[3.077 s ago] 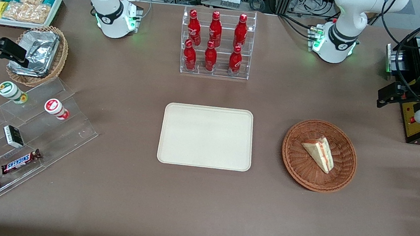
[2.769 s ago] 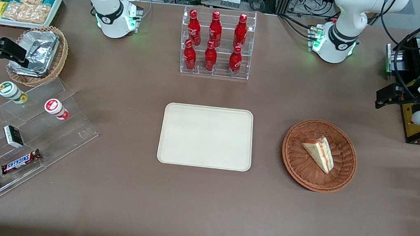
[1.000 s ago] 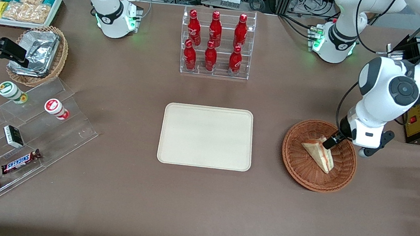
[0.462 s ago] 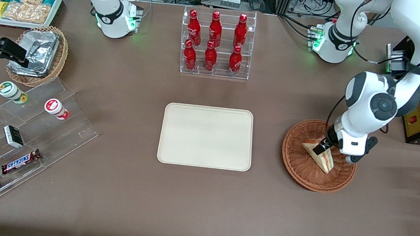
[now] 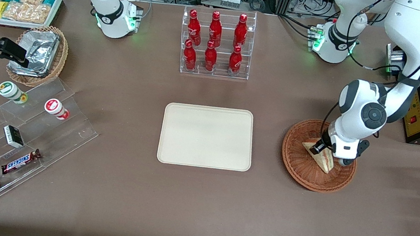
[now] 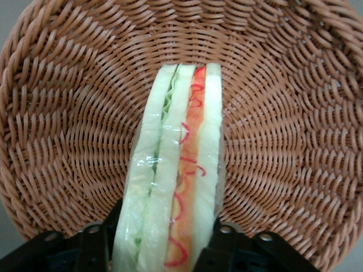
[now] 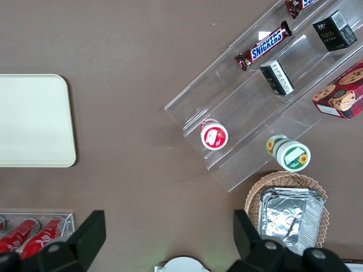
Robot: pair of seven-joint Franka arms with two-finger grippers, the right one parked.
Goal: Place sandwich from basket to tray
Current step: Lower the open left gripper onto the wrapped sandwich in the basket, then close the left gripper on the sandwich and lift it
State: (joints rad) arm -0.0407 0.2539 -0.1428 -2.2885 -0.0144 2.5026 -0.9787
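left arm's gripper (image 5: 318,147) has come down from high above into the reddish-brown woven wicker basket (image 5: 299,164) over the last three seconds. jaws spread, one finger each side of the triangular white-bread sandwich with red and green filling (image 6: 173,170), which lies in the basket, not yet pinched. cream-beige rectangular tray (image 5: 207,136) bare, well apart. judgement: approach done, closing the jaws next.

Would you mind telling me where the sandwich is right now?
The sandwich lies in the basket, toward the working arm's end from the tray, with the gripper straddling it.
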